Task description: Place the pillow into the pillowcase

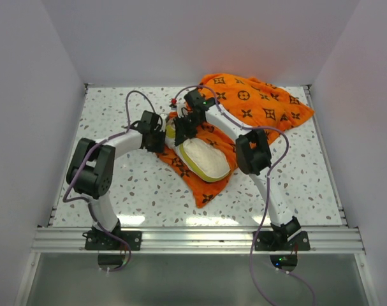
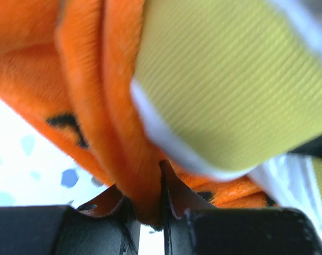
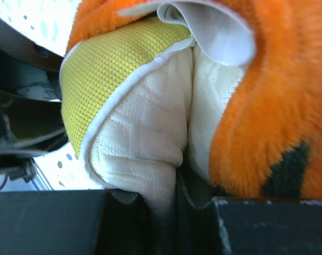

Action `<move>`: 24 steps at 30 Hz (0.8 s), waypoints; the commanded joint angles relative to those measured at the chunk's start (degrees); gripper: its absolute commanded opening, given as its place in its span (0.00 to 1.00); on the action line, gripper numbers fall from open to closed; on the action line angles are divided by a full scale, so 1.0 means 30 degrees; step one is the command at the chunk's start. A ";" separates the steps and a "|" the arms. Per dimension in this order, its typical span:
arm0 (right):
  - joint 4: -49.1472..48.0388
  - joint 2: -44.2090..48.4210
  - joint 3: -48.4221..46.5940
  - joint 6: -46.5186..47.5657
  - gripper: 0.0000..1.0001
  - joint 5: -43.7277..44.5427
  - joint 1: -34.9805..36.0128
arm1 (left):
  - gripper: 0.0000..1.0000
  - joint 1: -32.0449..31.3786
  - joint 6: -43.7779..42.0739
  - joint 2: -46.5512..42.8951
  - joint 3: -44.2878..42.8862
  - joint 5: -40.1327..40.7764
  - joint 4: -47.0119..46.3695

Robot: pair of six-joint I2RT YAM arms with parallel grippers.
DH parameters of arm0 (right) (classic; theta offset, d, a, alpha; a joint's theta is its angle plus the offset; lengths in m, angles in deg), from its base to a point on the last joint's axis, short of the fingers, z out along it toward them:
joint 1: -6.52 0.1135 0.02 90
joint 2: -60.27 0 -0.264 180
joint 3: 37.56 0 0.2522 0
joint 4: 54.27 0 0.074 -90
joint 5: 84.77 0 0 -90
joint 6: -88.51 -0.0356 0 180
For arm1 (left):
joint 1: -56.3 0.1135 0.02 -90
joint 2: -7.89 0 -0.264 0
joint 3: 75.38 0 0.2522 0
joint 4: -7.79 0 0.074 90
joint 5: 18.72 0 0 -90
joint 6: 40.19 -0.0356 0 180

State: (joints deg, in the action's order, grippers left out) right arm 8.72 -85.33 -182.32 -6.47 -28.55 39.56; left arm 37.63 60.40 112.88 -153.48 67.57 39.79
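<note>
The left pincer (image 2: pixel 149 212) is pressed together on a fold of the pillowcase (image 2: pixel 81 74). Its two black fingers (image 2: pixel 44 231) squeeze the soft orange cloth between them. The fold stands up from the tips toward 12 o'clock. The cloth is fuzzy, like a plush toy, and has a dark brown mark at 9 o'clock. Just beside the fold, at 1 o'clock, is the yellow band of the pillow (image 2: pixel 229 79). The band has thin ribbed lines and a smooth white edge.

The right pincer (image 3: pixel 168 199) is pinching the pillow. A bit of cream cloth is squashed between its black fingers. That cloth is bumpy, with stitched zigzag lines. Toward 10 o'clock the yellow band curves round the pillow's corner, and it looks like a net of tiny holes. On the 3 o'clock side the furry orange pillowcase touches the pillow and wraps over its top.

From above, both pincers meet near the middle of the table (image 1: pixel 136 185), at the 11 o'clock end of the pillow. The pillow is flat and rounded. It lies on an orange flap, and its 5 o'clock end is bare. The rest of the pillowcase is bunched in a soft heap toward 1 o'clock, by the far right corner. The table is white with little dark specks.
</note>
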 commanded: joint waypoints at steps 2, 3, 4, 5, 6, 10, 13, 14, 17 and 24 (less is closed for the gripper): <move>0.1079 -0.1592 0.0367 0.0136 0.00 0.5020 -0.0465 | 0.14 0.1304 -0.2417 -0.1450 0.1114 0.2994 0.4378; 0.1137 -0.1710 0.0279 0.0076 0.00 0.4962 -0.0465 | 0.14 0.1304 -0.2330 -0.1539 0.0997 0.2906 0.4379; 0.1138 -0.1798 0.0278 0.0017 0.00 0.4932 -0.0407 | 0.11 0.1333 -0.2242 -0.1482 0.0590 0.2760 0.4205; 0.1080 -0.1799 0.0336 -0.0070 0.00 0.4903 -0.0378 | 0.04 0.1333 -0.2183 -0.1423 0.0354 0.2584 0.3971; 0.0934 -0.1770 0.0452 -0.0100 0.00 0.4816 -0.0348 | 0.00 0.1333 -0.2124 -0.1422 0.0120 0.2177 0.3679; 0.0874 -0.1594 0.0659 0.0075 0.00 0.4785 -0.0173 | 0.00 0.1304 -0.2240 -0.1451 -0.1168 0.0302 0.2390; 0.0874 -0.1506 0.0746 0.0339 0.00 0.5106 0.0091 | 0.00 0.1245 -0.2154 -0.2006 -0.1494 -0.0550 0.1892; 0.0874 -0.1506 0.0805 0.0252 0.00 0.5137 0.0120 | 0.00 0.1245 -0.2124 -0.2298 -0.1494 -0.0581 0.1802; 0.0787 -0.1389 0.1272 -0.0185 0.00 0.4263 0.0034 | 0.00 0.1274 -0.2095 -0.2650 -0.1407 -0.0786 0.1918; -0.3891 0.1444 0.4605 -0.4135 0.00 -0.5666 -0.1751 | 0.00 0.2005 -0.1423 -0.4499 0.0790 -0.4147 -0.0102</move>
State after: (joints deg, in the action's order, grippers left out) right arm 0.85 -82.40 -174.69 -12.67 -37.45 37.33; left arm 40.91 56.23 103.09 -152.28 58.68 42.09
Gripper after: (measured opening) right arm 0.173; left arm 0.017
